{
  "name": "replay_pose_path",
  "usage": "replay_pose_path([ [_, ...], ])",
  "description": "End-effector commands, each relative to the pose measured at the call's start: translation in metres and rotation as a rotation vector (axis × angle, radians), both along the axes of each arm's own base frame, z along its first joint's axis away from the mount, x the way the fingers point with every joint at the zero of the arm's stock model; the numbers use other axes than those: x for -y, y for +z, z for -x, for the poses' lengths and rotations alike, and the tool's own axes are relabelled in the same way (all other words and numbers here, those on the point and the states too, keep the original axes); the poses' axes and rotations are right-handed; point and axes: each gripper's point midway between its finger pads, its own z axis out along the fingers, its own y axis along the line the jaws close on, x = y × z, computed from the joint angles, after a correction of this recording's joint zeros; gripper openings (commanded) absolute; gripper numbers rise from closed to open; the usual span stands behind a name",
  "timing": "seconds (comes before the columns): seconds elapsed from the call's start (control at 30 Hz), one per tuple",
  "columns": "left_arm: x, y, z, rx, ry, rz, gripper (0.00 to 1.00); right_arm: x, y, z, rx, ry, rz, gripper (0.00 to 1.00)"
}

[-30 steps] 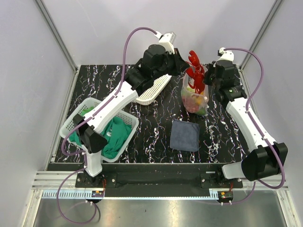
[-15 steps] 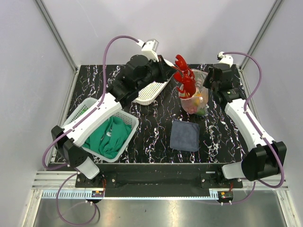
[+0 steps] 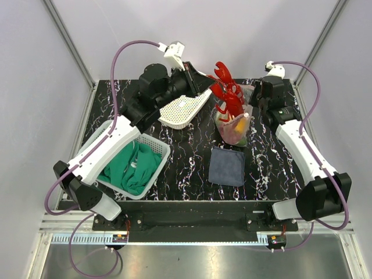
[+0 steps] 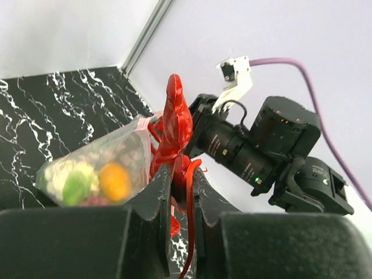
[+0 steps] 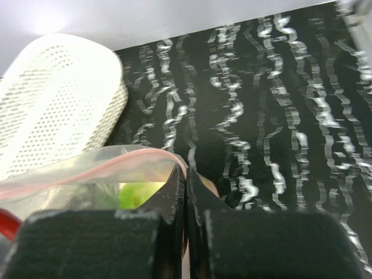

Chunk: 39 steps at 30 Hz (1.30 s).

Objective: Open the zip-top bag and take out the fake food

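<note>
One red plastic lobster (image 3: 228, 96) is held upright above the mouth of the clear crinkly zip-top bag with the pink-red zip strip (image 3: 232, 129). It is clamped by its thin feelers in the left pincer (image 4: 179, 177); whether its tail is wholly clear of the plastic cannot be told.

The bag is seen standing toward the far right of the black, white-veined surface (image 3: 186, 168). Its mouth is held open and its rim is pinched in the right pincer (image 5: 185, 180), whose jaws are pressed together on the plastic just by the zip strip. Inside the bag an orange toy fruit (image 4: 113, 180), a green piece (image 4: 74, 187) and other pale and red bits are visible, none yet taken out.

The opening step is judged done and the emptying barely begun: the lobster has to be set down and the rest lifted out piece by piece.

On the near side of the bag a folded dark blue-grey cloth (image 3: 226, 165) is laid flat. To the left a white perforated oval tray (image 3: 183, 110) is seen beside the left arm. Further left a white slatted basket (image 3: 158, 152) is filled with a green cloth (image 3: 132, 168).
</note>
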Motion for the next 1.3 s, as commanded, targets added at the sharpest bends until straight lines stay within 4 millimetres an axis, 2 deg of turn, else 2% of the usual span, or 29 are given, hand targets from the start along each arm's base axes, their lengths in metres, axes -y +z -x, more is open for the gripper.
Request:
replay_pose_path([
  [0.0, -0.02, 0.105, 0.017, 0.205, 0.014, 0.254, 0.0, -0.028, 0.032, 0.006, 0.053, 0.117, -0.123, 0.0],
  [0.17, -0.002, 0.073, -0.011, 0.134, 0.107, 0.248, 0.0, -0.04, 0.045, 0.018, 0.059, 0.133, -0.202, 0.0],
  [0.23, 0.005, 0.069, -0.017, 0.124, 0.117, 0.264, 0.0, -0.045, 0.043, 0.02, 0.047, 0.148, -0.215, 0.0],
  [0.3, 0.008, 0.072, -0.016, 0.112, 0.107, 0.291, 0.0, -0.04, 0.038, 0.02, 0.036, 0.127, -0.192, 0.0],
  [0.4, 0.0, 0.086, -0.007, 0.129, 0.124, 0.325, 0.0, -0.026, 0.032, 0.017, 0.031, 0.072, -0.121, 0.0],
  [0.43, -0.008, 0.098, 0.002, 0.151, 0.12, 0.342, 0.0, -0.015, 0.03, 0.015, 0.034, 0.016, -0.089, 0.0],
  [0.47, -0.011, 0.102, 0.008, 0.16, 0.112, 0.343, 0.0, -0.009, 0.027, 0.015, 0.03, -0.006, -0.069, 0.0],
  [0.5, -0.013, 0.098, 0.012, 0.158, 0.108, 0.333, 0.0, -0.006, 0.024, 0.015, 0.024, -0.016, -0.041, 0.0],
  [0.53, -0.026, 0.111, 0.025, 0.184, 0.105, 0.349, 0.0, -0.002, 0.02, 0.012, 0.014, -0.031, -0.017, 0.0],
  [0.57, -0.032, 0.115, 0.032, 0.196, 0.1, 0.359, 0.0, 0.0, 0.02, 0.012, 0.014, -0.032, -0.004, 0.0],
  [0.6, -0.037, 0.106, 0.032, 0.192, 0.109, 0.347, 0.0, 0.003, 0.017, 0.011, 0.005, -0.042, 0.02, 0.0],
  [0.63, -0.048, 0.117, 0.046, 0.224, 0.091, 0.357, 0.0, 0.009, 0.015, 0.011, 0.004, -0.073, 0.036, 0.0],
  [0.67, -0.052, 0.116, 0.052, 0.233, 0.07, 0.345, 0.0, 0.012, 0.013, 0.01, 0.002, -0.085, 0.043, 0.0],
  [0.73, -0.069, 0.108, 0.052, 0.228, 0.098, 0.334, 0.0, 0.013, 0.007, 0.005, -0.014, -0.09, 0.065, 0.0],
  [0.77, -0.076, 0.111, 0.053, 0.241, 0.104, 0.351, 0.0, 0.013, 0.011, 0.002, -0.01, -0.086, 0.075, 0.0],
  [0.8, -0.089, 0.112, 0.05, 0.248, 0.13, 0.361, 0.0, 0.012, 0.011, -0.001, -0.011, -0.083, 0.078, 0.0],
  [0.83, -0.093, 0.103, 0.046, 0.231, 0.142, 0.348, 0.0, 0.013, 0.015, -0.004, -0.004, -0.09, 0.081, 0.0],
  [0.9, -0.11, 0.101, 0.041, 0.242, 0.185, 0.336, 0.0, 0.012, 0.016, -0.006, -0.002, -0.09, 0.079, 0.0],
  [1.07, -0.15, 0.076, 0.008, 0.221, 0.354, 0.268, 0.0, 0.008, 0.021, -0.004, 0.007, -0.07, 0.056, 0.0],
  [1.17, -0.156, 0.067, -0.012, 0.241, 0.398, 0.227, 0.0, 0.002, 0.024, 0.0, 0.014, -0.04, 0.036, 0.0],
  [1.2, -0.159, 0.058, -0.029, 0.252, 0.419, 0.166, 0.0, 0.0, 0.024, 0.001, 0.012, -0.023, 0.034, 0.0],
  [1.23, -0.155, 0.045, -0.037, 0.226, 0.399, 0.105, 0.0, 0.0, 0.024, 0.001, 0.013, -0.019, 0.035, 0.0],
  [1.27, -0.163, 0.051, -0.045, 0.239, 0.417, 0.077, 0.0, 0.0, 0.021, 0.0, 0.006, -0.015, 0.043, 0.0],
])
